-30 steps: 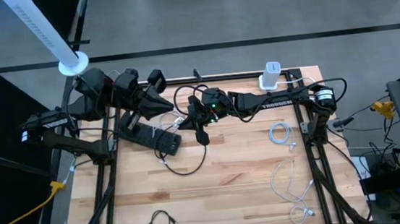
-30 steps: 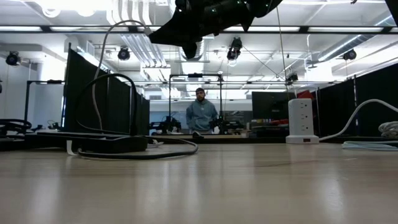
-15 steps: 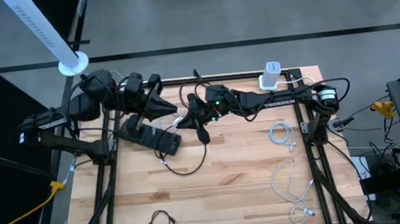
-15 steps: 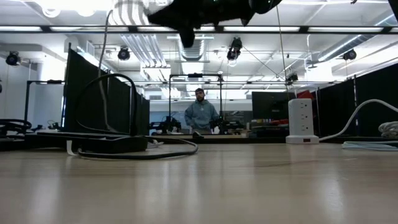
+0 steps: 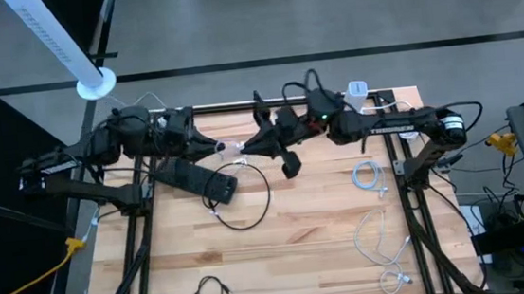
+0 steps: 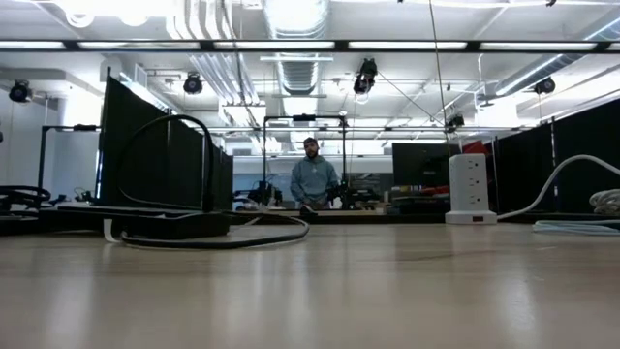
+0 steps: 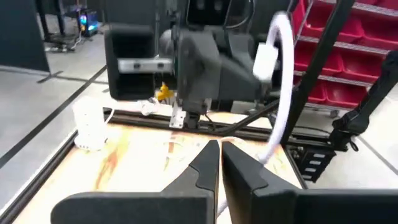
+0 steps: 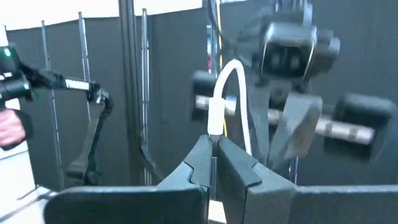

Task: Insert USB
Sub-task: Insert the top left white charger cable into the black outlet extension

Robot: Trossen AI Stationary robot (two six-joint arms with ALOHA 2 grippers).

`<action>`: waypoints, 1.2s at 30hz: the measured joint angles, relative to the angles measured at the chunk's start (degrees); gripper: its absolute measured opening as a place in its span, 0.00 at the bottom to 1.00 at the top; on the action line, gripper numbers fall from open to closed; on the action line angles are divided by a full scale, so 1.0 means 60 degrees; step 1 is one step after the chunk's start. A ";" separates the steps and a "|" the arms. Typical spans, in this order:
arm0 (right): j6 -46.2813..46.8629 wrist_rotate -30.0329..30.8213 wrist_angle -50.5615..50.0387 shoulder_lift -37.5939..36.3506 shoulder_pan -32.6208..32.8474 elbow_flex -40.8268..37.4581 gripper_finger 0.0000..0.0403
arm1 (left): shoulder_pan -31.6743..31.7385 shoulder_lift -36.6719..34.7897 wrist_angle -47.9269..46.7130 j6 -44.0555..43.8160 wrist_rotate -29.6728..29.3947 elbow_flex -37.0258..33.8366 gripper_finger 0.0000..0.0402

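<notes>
So the white USB cable is held up in the air over the far middle of the table, stretched between the two grippers. The left gripper is clenched on the cable partway along, the right gripper is clamped on the white plug at one end. A black power strip is seen lying just nearer, on the left. A white tower socket is parked at the far right edge. A person can be spotted way behind the table.

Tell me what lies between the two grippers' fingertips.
A looped white USB cable, spanning from left gripper to right gripper; the high view and both wrist views show it.
</notes>
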 joint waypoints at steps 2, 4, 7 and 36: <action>0.0013 -0.0001 -0.0015 -0.0108 -0.0059 0.0000 0.00 | -0.0051 0.0040 0.0310 0.0000 0.0000 -0.0254 0.00; 0.0075 0.0001 -0.0028 -0.0136 -0.0084 0.0000 0.00 | -0.0109 0.0044 0.0533 0.0000 0.0000 -0.0540 0.00; 0.0145 0.0038 -0.0102 -0.0136 -0.0122 0.0000 0.00 | -0.0144 0.0037 0.0684 -0.0003 -0.0004 -0.0817 0.00; -0.0882 0.0920 -0.2580 0.0066 -0.0350 0.0000 0.00 | -0.0155 -0.1867 0.1154 0.0718 -0.1526 -0.1113 0.00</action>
